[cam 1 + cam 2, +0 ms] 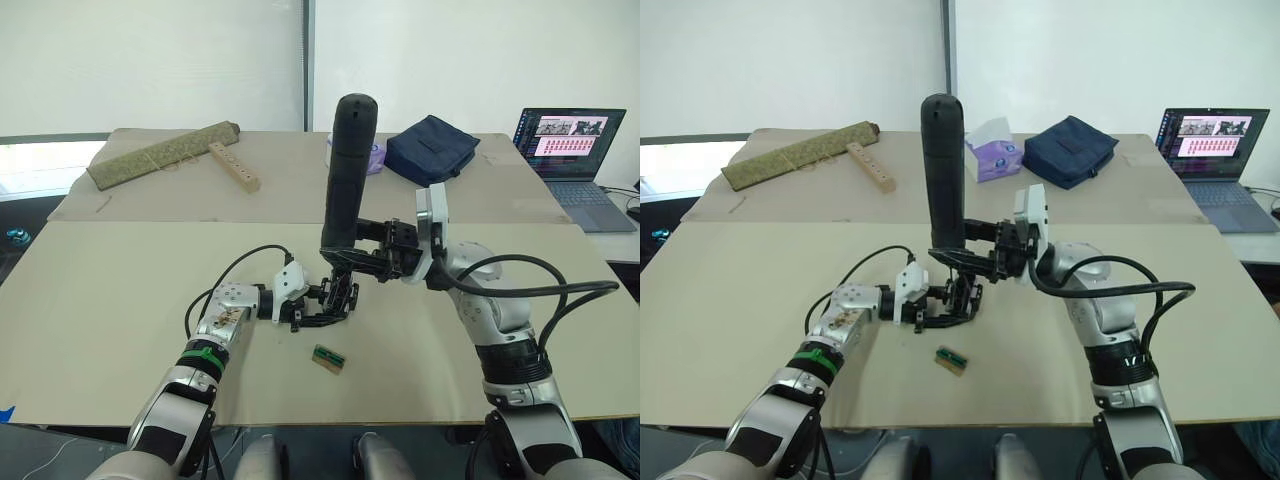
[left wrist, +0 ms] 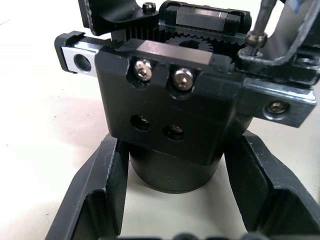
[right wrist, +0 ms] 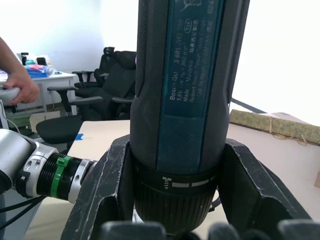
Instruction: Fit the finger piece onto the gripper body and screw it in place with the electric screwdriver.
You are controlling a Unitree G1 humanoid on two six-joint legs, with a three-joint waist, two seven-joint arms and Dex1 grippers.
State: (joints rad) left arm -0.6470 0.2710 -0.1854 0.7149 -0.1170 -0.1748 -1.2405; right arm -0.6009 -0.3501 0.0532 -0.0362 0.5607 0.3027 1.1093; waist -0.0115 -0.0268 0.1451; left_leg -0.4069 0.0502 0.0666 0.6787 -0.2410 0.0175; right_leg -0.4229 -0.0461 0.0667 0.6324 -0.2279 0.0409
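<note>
Left gripper (image 1: 318, 305) fingers clamping the gripper body (image 2: 170, 107) just above the bench (image 1: 120, 300); right gripper (image 1: 372, 250) fingers gripping the electric screwdriver (image 1: 347, 170) upright, bit meeting a screw (image 2: 254, 39) on the body; risk: bit slipping off if tilted; containers: none identifiable.

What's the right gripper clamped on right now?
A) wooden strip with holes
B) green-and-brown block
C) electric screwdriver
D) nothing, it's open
C: the right gripper has its black fingers closed on either side of the upright electric screwdriver, whose bit end points down at the gripper body.
</note>
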